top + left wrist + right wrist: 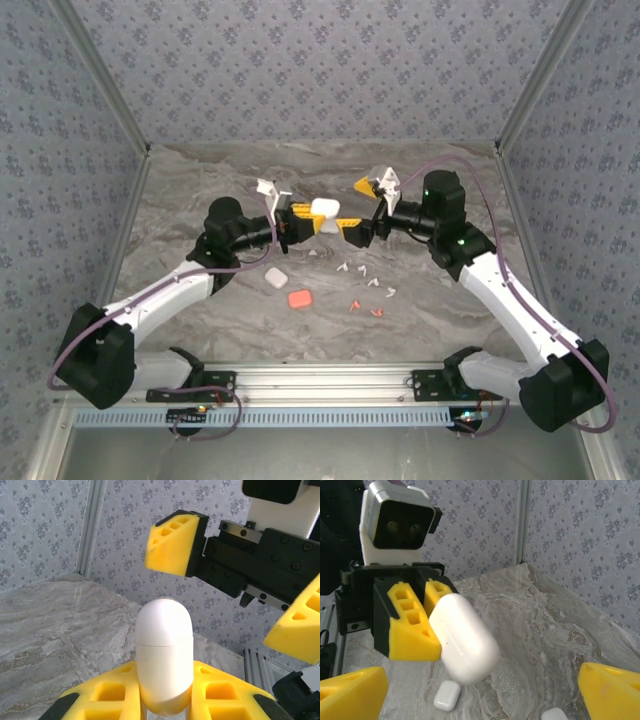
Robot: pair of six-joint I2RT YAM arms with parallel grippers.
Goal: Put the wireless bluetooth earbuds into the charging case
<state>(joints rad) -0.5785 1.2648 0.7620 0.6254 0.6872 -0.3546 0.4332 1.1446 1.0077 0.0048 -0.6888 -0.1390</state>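
Earbuds (372, 283) lie loose on the desk (430, 320), none inserted yet. At their eleven o'clock the left tool (422, 615) clamps the closed white charging case (465, 637). The right tool (358, 206), fingers apart, faces it.

From my station I count four charging cases in all. Three are white, the held white case (322, 208) and the two loose white cases (276, 276), and one is the red case (299, 298). The white earbuds (362, 268) are tiny from the overhead camera. I make out five of them for certain and can't vouch for a sixth. The red earbuds (354, 304) number two, so that's seven buds I can count
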